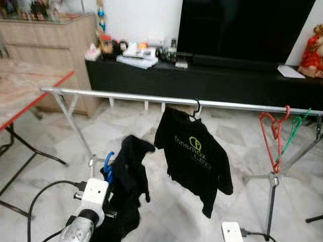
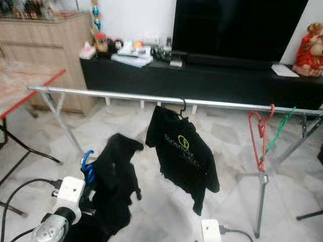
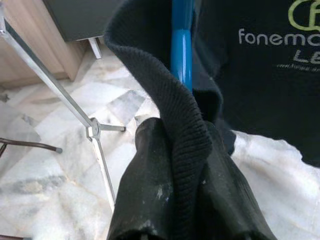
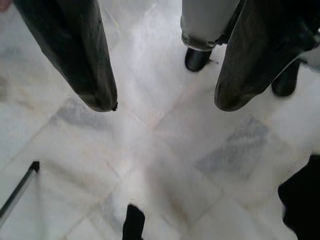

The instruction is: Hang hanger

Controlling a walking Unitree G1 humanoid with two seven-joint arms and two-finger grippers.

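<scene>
Place: a home, most likely the living room.
Screen: a large dark television (image 1: pixel 247 27) stands on a long, low black media unit (image 1: pixel 202 80) against a white wall.
Clutter: small bottles, papers and ornaments (image 1: pixel 139 53) crowd the unit's top; a red figurine (image 1: pixel 313 50) sits at its far end, its details too blurred to read.
Storage: a light wooden cabinet (image 1: pixel 55 50) stands beside the unit.
Floor: pale marble-patterned tiles (image 4: pixel 150 150).
Laundry: a metal clothes rail (image 1: pixel 151 98) spans the room, carrying a black printed T-shirt (image 1: pixel 194 156) and empty red and green hangers (image 1: pixel 280 133).
Table: a folding table with a red edge (image 1: pixel 30 101) stands at one side.
</scene>
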